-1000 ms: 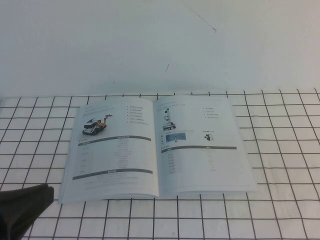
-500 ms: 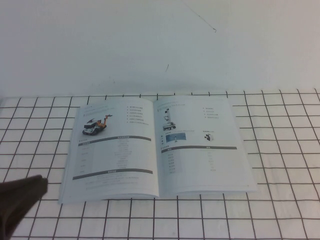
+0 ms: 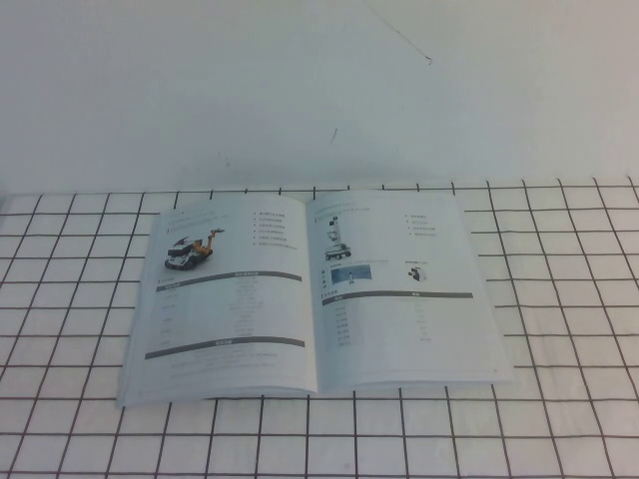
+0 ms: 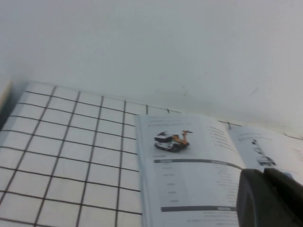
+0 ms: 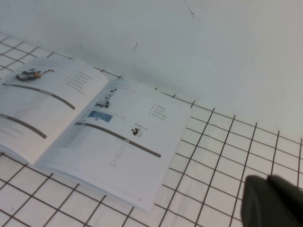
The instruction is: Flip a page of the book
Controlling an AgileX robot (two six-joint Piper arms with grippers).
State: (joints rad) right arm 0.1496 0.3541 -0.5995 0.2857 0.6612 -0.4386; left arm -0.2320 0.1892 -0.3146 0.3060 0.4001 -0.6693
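The book [image 3: 329, 384] lies open and flat on the checked table. The page [image 3: 225, 299] lies on its left half, showing the low vehicle with the orange part [image 3: 190, 251]. The right leaf [image 3: 399, 299] shows a dark robot above two small photos. Neither gripper shows in the high view. In the left wrist view my left gripper [image 4: 265, 177] is shut and empty, held above the near part of the page [image 4: 189, 175]. In the right wrist view my right gripper [image 5: 267, 182] is shut and empty, over the grid to the right of the book [image 5: 94, 127].
The white cloth with black grid lines [image 3: 559, 419] covers the table. A plain white wall [image 3: 319, 90] rises right behind the book's far edge. Grid cloth lies bare on both sides of the book and in front of it.
The dark left arm at the lower left corner of the high view has drawn back and left that view. The book and its pages have not moved.
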